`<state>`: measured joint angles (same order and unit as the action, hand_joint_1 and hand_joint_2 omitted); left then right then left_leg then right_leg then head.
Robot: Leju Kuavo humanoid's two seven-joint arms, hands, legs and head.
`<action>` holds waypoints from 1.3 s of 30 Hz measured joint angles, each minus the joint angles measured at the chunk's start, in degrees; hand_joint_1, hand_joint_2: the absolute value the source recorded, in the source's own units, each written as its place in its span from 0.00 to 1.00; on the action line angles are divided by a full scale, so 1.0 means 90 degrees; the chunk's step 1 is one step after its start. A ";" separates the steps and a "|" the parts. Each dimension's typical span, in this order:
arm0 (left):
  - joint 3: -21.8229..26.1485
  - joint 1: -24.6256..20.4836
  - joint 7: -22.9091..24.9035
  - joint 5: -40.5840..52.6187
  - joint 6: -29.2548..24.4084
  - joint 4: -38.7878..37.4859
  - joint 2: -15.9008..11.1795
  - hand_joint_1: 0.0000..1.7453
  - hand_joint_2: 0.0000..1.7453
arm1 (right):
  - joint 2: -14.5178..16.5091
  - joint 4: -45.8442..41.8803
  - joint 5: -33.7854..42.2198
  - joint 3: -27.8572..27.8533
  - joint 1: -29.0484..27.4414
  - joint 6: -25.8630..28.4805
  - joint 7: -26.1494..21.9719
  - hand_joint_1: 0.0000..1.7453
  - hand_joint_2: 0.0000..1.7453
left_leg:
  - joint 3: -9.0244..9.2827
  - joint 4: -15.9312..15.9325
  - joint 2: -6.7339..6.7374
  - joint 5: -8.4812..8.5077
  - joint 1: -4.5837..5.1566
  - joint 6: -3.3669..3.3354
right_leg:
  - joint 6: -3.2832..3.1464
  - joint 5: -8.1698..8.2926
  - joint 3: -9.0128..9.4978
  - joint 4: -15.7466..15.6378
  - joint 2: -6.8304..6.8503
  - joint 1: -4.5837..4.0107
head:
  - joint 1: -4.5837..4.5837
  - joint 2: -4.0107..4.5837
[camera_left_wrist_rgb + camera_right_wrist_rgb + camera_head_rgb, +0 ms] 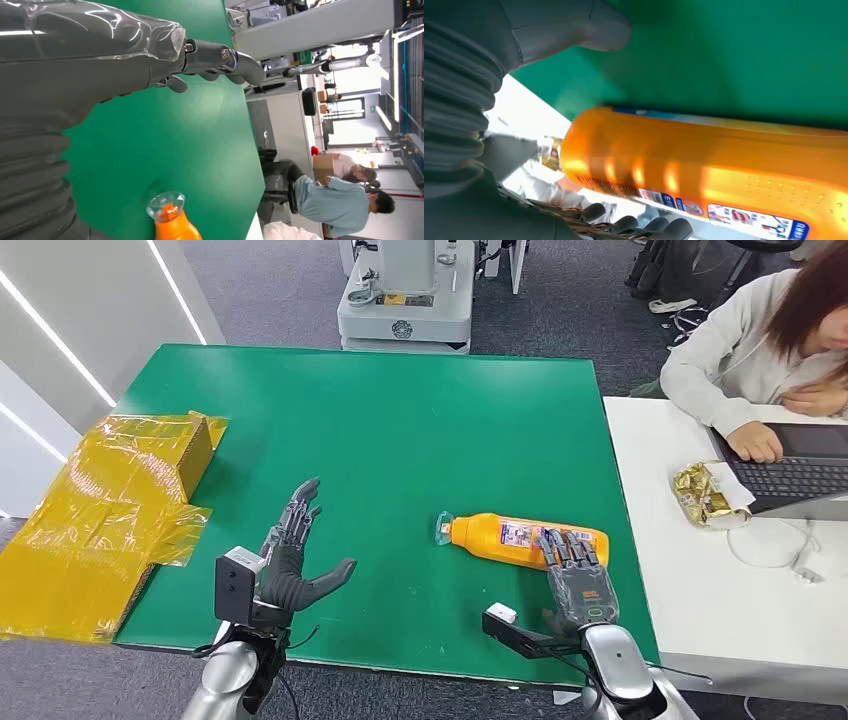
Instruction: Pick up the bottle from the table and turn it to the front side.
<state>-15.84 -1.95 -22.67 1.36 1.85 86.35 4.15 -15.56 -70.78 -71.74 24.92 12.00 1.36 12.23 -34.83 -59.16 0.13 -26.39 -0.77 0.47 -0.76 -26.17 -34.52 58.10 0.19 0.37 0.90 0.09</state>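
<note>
The left hand (150,65) enters from the picture's left edge: a grey ribbed cover, a broad glossy grey body, and dark fingers (235,57) stretched out over the green table (165,145) with nothing in them. The fingers are extended rather than curled, and they do not touch the surface. The orange bottle (170,222) lies on the table apart from the hand, its clear cap turned toward the camera and most of its body cut off by the frame edge. Beyond the table's edge, people (340,197) sit near a cardboard box (325,165) in a bright room
</note>
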 joint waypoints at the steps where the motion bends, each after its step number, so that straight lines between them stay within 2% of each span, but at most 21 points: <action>1: 0.0000 -0.0003 -0.0002 0.0000 0.0008 -0.0008 -0.0001 0.00 1.00 | 0.0000 -0.0002 0.0155 -0.0030 -0.0004 -0.0065 -0.0114 0.00 1.00 | 0.0000 0.0000 0.0000 0.0000 0.0000 0.0000 | 0.0000 0.0000 0.0000 0.0000 0.0000 0.0000 | -0.0001 0.0000; 5: -0.0001 -0.0038 -0.0014 -0.0015 0.0061 -0.0086 -0.0007 0.00 1.00 | 0.0000 0.0047 0.1070 -0.0202 0.0053 -0.0244 -0.0836 0.00 1.00 | 0.0005 -0.0001 0.0004 0.0000 0.0001 0.0000 | 0.0001 0.0002 0.0003 -0.0001 -0.0004 0.0001 | 0.0000 0.0000; 10: -0.0001 -0.0130 -0.0048 -0.0072 0.0047 -0.0219 -0.0009 0.00 1.00 | 0.0026 0.0299 0.1684 -0.0317 0.0253 0.0489 -0.1495 0.00 1.00 | 0.0007 -0.0001 0.0003 0.0003 0.0000 0.0001 | 0.0001 0.0005 0.0006 0.0001 -0.0002 0.0000 | -0.0001 0.0000; 14: -0.0001 -0.0185 -0.0087 -0.0122 0.0013 -0.0294 -0.0010 0.00 1.00 | 0.0071 0.0431 0.1848 -0.0342 0.0430 0.0846 -0.1690 0.00 1.00 | 0.0008 -0.0001 0.0003 0.0004 -0.0001 0.0003 | -0.0001 0.0006 0.0006 0.0002 -0.0003 0.0000 | 0.0000 0.0000; 24: -0.0001 -0.0299 -0.0132 -0.0185 -0.0015 -0.0463 -0.0012 0.00 1.00 | 0.0203 0.0829 0.1954 -0.0306 0.0883 0.1041 -0.1860 0.00 1.00 | 0.0005 -0.0001 0.0003 0.0004 0.0000 0.0003 | 0.0000 0.0005 0.0005 0.0002 -0.0003 0.0000 | -0.0001 0.0000; 26: -0.0001 -0.0326 -0.0135 -0.0231 0.0029 -0.0498 -0.0013 0.00 1.00 | 0.0240 0.0959 0.2075 -0.0295 0.1014 0.0784 -0.1844 0.00 1.00 | 0.0005 -0.0001 0.0003 0.0004 0.0000 0.0003 | 0.0000 0.0006 0.0006 0.0002 -0.0002 0.0000 | -0.0001 0.0000; 32: -0.0044 -0.0507 -0.0079 -0.0535 0.0431 -0.0677 -0.0012 0.00 1.00 | 0.0322 0.2102 0.2791 -0.0201 0.1852 -0.0825 -0.1765 0.00 1.00 | 0.0007 -0.0002 0.0003 0.0013 0.0000 0.0002 | 0.0005 0.0014 0.0006 0.0002 -0.0003 0.0001 | 0.0001 0.0000; 39: -0.0142 -0.0694 0.0091 -0.0842 0.0604 -0.0855 -0.0008 0.00 1.00 | 0.0366 0.3546 0.3054 -0.0031 0.2980 -0.1799 -0.1884 0.00 1.00 | 0.0009 -0.0005 -0.0001 0.0017 0.0000 -0.0001 | 0.0007 0.0015 0.0012 0.0002 0.0000 0.0000 | -0.0001 0.0000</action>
<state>-17.11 -8.20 -21.85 -6.22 7.28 78.65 4.08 -12.27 -38.87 -44.25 24.64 38.82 -14.83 -4.73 -34.75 -59.20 0.12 -26.24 -0.77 0.46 -0.70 -26.04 -34.41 58.12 0.19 0.37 0.89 0.09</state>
